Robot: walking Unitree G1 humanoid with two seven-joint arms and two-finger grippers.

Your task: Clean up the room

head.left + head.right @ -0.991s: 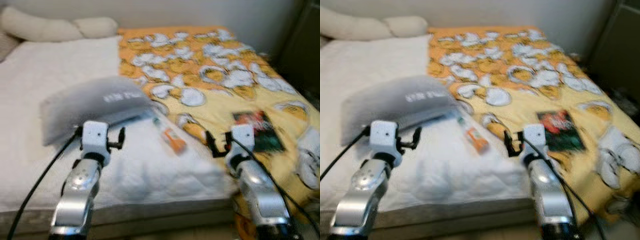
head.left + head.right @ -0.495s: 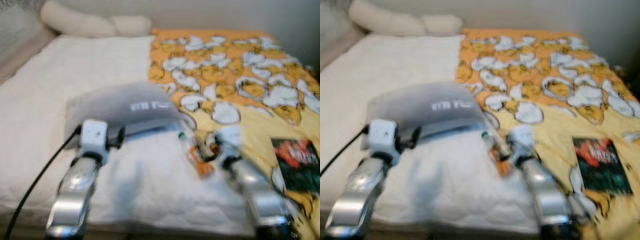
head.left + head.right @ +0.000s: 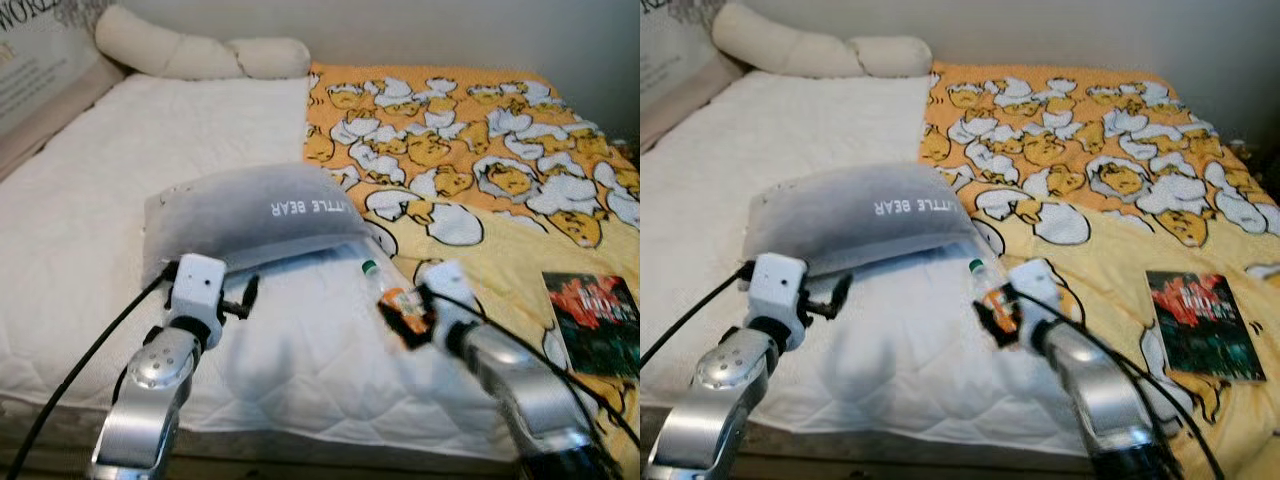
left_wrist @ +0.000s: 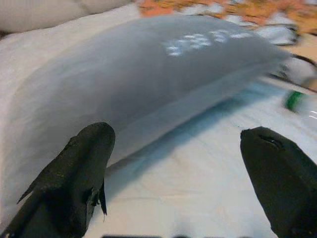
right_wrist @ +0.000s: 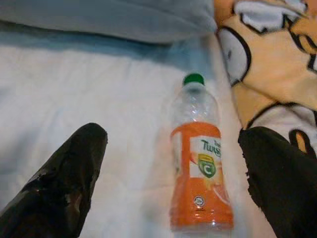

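A clear bottle (image 5: 200, 163) with a green cap and orange label lies flat on the white mattress (image 3: 110, 170), cap toward the grey pillow. My right gripper (image 5: 173, 183) is open and straddles the bottle's lower end, one finger on each side, not closed on it. In the left eye view that bottle (image 3: 392, 298) lies just past my right wrist. The grey "LITTLE BEAR" pillow (image 3: 250, 212) lies across the mattress. My left gripper (image 4: 178, 183) is open at the pillow's near edge, holding nothing.
A yellow blanket (image 3: 480, 140) with a cartoon print covers the bed's right half. A dark book (image 3: 595, 322) lies on it at the right. Cream bolster pillows (image 3: 195, 55) sit at the head. A large printed cushion stands along the left side.
The camera has swung left. My right gripper has moved left, from beside the book to the bottle, and now straddles it. The left gripper stays at the pillow's edge.
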